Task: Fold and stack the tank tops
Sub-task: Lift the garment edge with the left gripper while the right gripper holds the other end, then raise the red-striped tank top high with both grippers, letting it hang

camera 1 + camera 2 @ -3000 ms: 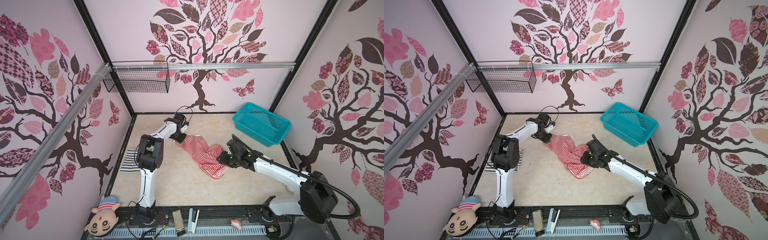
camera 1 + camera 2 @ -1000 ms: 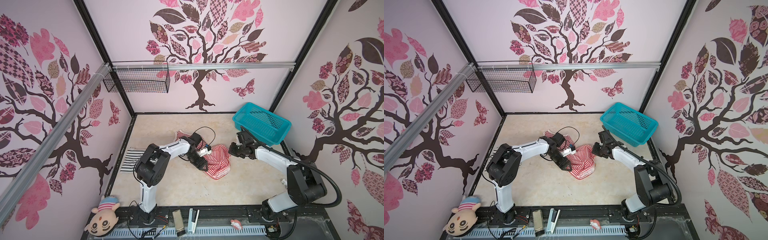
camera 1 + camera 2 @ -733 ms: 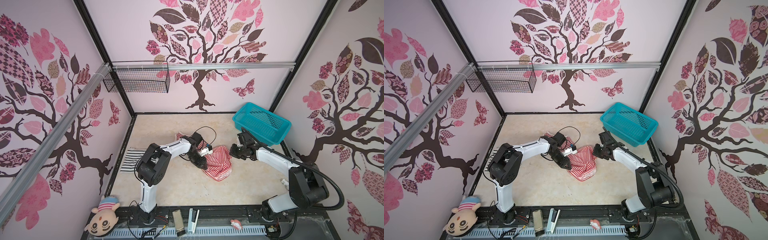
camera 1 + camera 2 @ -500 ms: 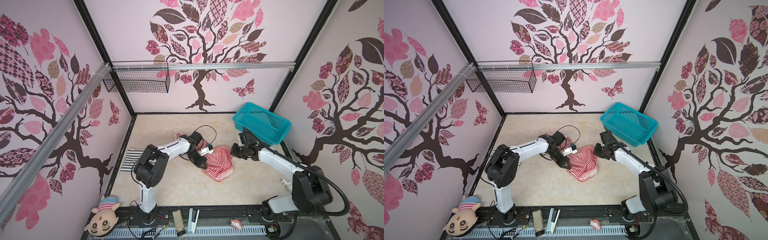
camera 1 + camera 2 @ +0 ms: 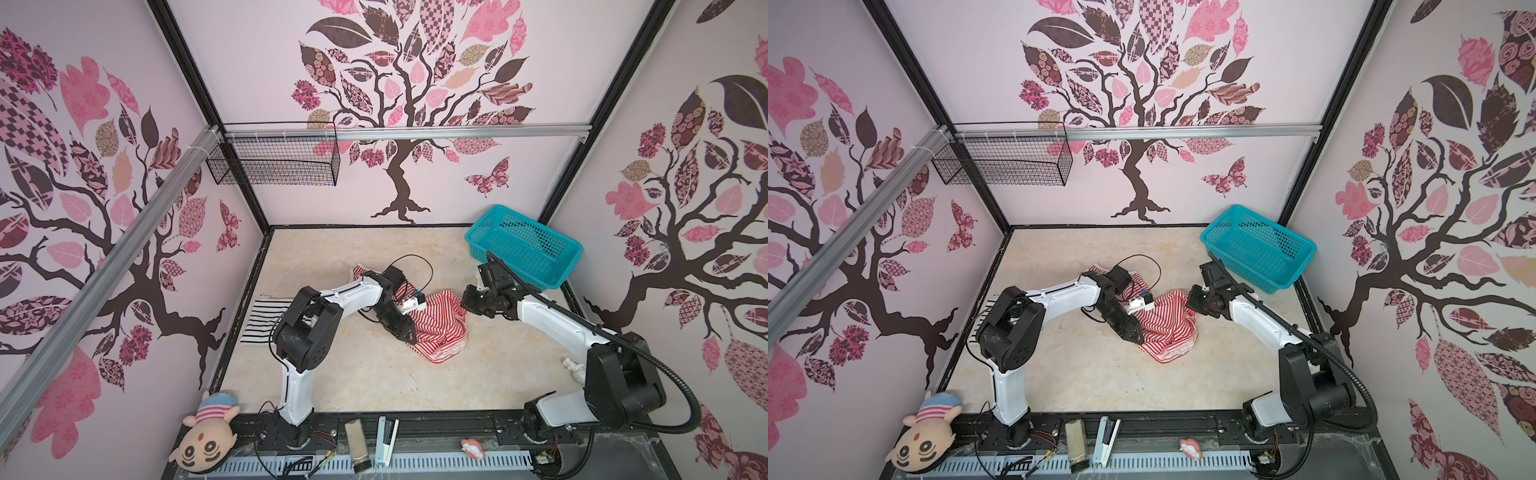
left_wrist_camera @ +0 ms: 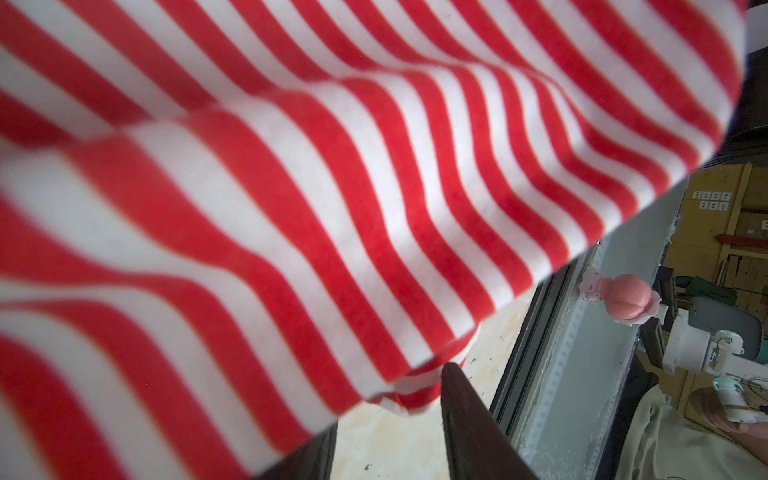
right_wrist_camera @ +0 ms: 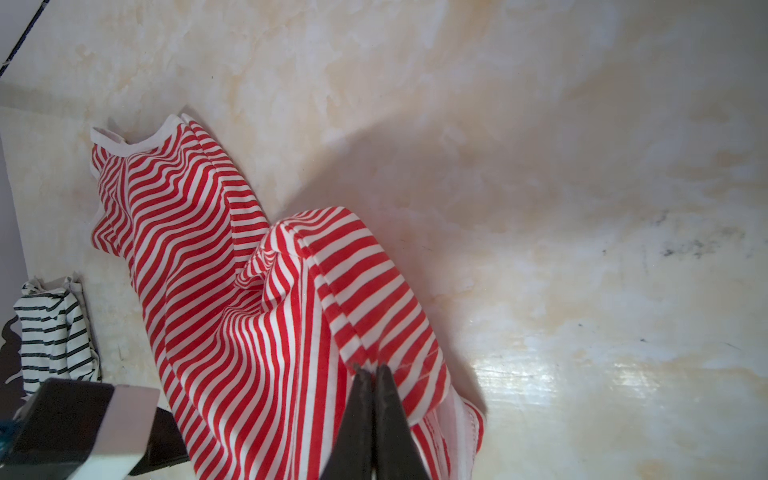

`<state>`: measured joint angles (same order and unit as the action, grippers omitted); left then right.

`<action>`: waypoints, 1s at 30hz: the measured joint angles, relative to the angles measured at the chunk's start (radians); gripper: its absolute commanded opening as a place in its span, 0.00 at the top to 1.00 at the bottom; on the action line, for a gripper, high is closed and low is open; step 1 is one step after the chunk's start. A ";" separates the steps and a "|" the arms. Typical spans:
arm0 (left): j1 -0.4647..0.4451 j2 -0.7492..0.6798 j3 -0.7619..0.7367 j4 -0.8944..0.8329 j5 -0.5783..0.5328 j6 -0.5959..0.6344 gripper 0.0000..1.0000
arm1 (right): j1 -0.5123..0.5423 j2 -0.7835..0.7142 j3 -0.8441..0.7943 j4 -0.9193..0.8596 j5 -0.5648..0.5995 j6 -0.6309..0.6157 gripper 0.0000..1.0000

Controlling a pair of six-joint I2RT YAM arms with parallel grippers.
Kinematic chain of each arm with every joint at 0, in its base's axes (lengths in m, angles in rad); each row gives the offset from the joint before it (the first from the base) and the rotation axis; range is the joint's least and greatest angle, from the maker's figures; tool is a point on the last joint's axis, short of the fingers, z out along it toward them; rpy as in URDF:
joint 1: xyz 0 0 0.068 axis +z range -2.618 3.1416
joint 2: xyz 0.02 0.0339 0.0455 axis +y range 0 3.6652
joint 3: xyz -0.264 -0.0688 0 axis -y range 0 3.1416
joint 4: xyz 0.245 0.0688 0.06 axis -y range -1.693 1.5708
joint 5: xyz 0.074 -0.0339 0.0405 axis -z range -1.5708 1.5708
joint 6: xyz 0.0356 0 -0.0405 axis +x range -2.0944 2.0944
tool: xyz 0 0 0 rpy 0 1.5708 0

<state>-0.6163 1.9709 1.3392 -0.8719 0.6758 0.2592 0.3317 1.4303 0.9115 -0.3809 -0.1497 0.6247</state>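
Top views: red-and-white tank top (image 5: 438, 328) lies bunched just past table (image 5: 332, 374) centre toward 3 o'clock, one strap end trailing out toward 11. Black-and-white tank top (image 5: 262, 320) sits flat at the 9 o'clock edge, a neat rectangle, probably already folded. Teal basket (image 5: 523, 249) in the 1 o'clock corner, not involved. Left gripper (image 5: 409, 334) is down at the heap's 8 o'clock side; right gripper (image 5: 465, 305) is at its 2 o'clock edge. Same layout in both top views: red-and-white tank top (image 5: 1167, 328), left gripper (image 5: 1136, 334), right gripper (image 5: 1190, 305).

Left wrist view: striped cloth fills most of the view, close and blurred. The left gripper (image 6: 382, 409) has its jaws partly apart, with bare table showing in the gap. Cloth drapes over one finger, but nothing is visibly pinched between them.

Right wrist view: the right gripper (image 7: 370, 374) has its fingers pressed together, pinching the hem of the red-and-white tank top (image 7: 232, 291). Cloth rises in a ridge up to that grip. The black-and-white tank top (image 7: 50, 332) shows beyond the heap, well apart.

Step in hand, as I judge it: folding the second top, with stacking not begun. Only one side is secured and the cloth is rumpled. The next move calls for the left gripper to close on the free edge. Then both pull the cloth flat before any fold, taking care not to drag the trailing strap under.
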 measured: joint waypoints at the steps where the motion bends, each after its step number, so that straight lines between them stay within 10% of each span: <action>1: 0.000 0.005 0.000 0.000 0.002 0.000 0.56 | 0.000 0.000 0.000 0.000 0.000 0.000 1.00; 10: -0.010 0.032 0.006 -0.007 0.048 -0.001 0.60 | 0.000 0.000 0.000 0.000 0.000 0.001 1.00; 15: -0.013 0.048 0.025 -0.020 0.068 -0.002 1.00 | 0.000 0.000 0.000 0.000 0.000 0.003 1.00; 23: 0.032 -0.089 0.036 -0.119 0.045 0.041 1.00 | 0.000 -0.044 0.045 -0.061 -0.008 -0.008 1.00; 30: 0.276 -0.429 0.168 -0.206 -0.016 0.047 1.00 | 0.000 -0.140 0.263 -0.143 -0.014 -0.029 1.00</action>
<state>-0.3401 1.5421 1.5074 -1.0775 0.6601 0.3058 0.3317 1.2900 1.1748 -0.5243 -0.1635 0.5961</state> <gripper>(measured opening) 0.048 0.054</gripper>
